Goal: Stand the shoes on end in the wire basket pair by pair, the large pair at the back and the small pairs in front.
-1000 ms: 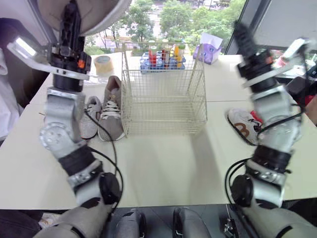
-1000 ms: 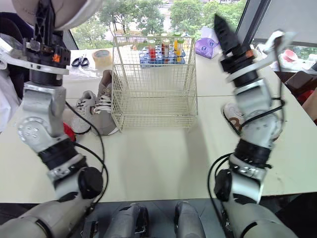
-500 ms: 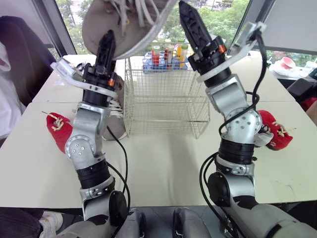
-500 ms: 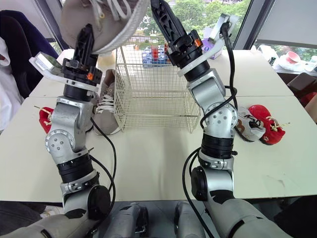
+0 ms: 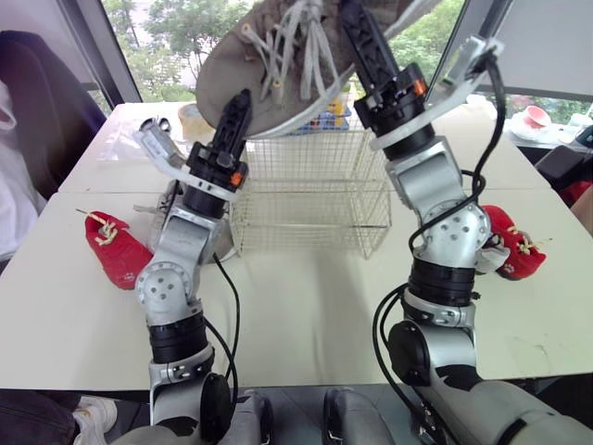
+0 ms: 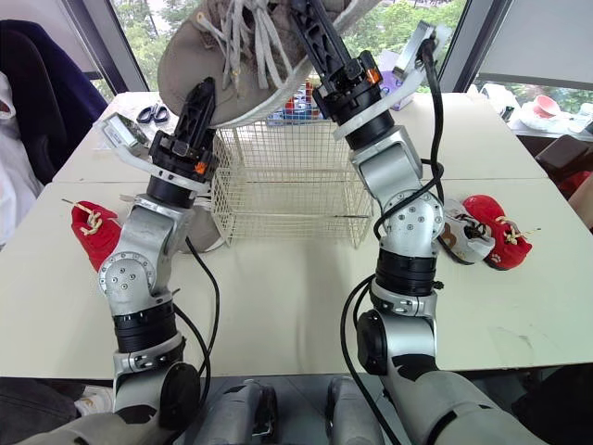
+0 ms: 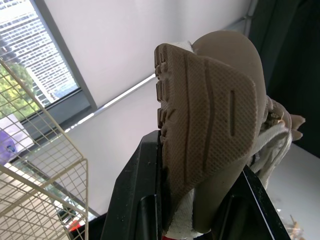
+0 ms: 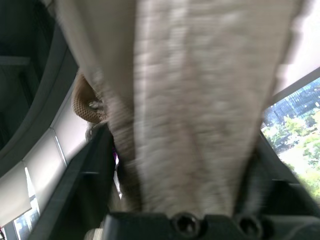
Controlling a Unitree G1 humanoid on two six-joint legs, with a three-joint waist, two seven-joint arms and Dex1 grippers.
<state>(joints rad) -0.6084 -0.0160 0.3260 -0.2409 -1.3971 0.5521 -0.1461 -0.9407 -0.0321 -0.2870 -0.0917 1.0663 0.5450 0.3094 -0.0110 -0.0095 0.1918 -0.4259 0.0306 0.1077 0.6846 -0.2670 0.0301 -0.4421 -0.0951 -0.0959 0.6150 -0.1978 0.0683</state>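
Note:
A large taupe shoe (image 5: 278, 69) with loose white laces hangs tilted in the air above the cream wire basket (image 5: 310, 199). My left gripper (image 5: 243, 97) is shut on one end of it; its ribbed sole (image 7: 210, 115) sits between the black fingers (image 7: 142, 200). My right gripper (image 5: 357, 23) is closing on the other side of the same shoe (image 8: 190, 100). A small red shoe (image 5: 116, 250) lies on the table to the left. Another red shoe (image 6: 496, 232) and a white-and-brown one (image 6: 460, 234) lie to the right. A second taupe shoe (image 6: 206, 243) peeks out left of the basket.
Behind the basket stand a blue rack of bottles (image 6: 296, 104), a tape roll (image 5: 190, 113) and scissors (image 6: 148, 113). A dark garment (image 5: 37, 111) hangs over a chair at the far left. Bare white table (image 5: 306, 306) lies in front of the basket.
The head camera has stayed still. Since half a second ago the large shoe has swung right and tipped over the basket, and my right gripper is closing on it.

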